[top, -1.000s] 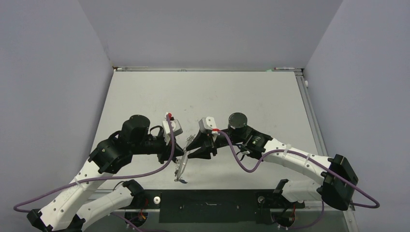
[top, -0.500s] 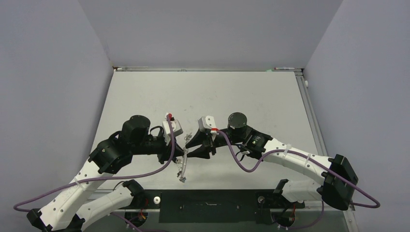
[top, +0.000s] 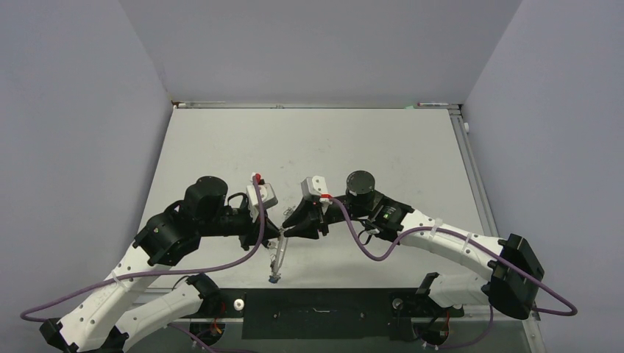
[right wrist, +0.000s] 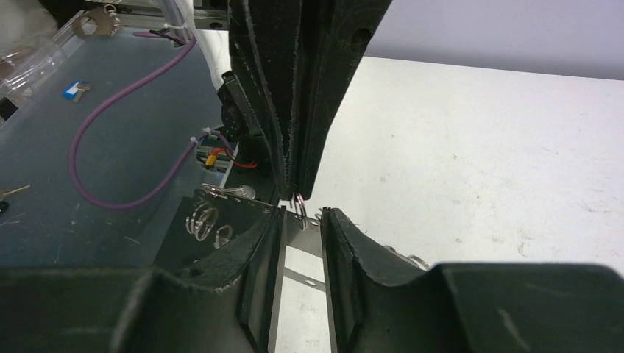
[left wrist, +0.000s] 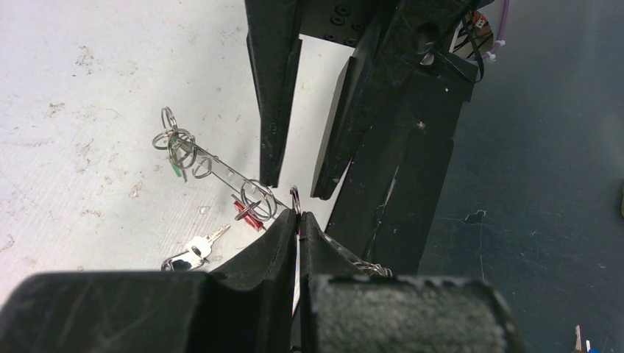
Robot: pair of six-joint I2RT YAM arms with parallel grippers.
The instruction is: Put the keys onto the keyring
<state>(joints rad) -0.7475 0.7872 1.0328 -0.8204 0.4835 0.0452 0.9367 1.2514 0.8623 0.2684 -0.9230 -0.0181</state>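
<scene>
Over the last second the right pincer [right wrist: 302, 217] widened then narrowed, its jaws apart on nothing beside the left pincer [left wrist: 296, 220], which stays clenched on the keyring [left wrist: 228, 170] hanging over the counter [top: 368, 147]; judged: a regrasp, no key being threaded.

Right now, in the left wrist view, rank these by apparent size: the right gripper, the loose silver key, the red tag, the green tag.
1. right gripper: largest, though it is also nearest the camera.
2. loose silver key.
3. red tag.
4. green tag: only a small sliver among the rings.
</scene>
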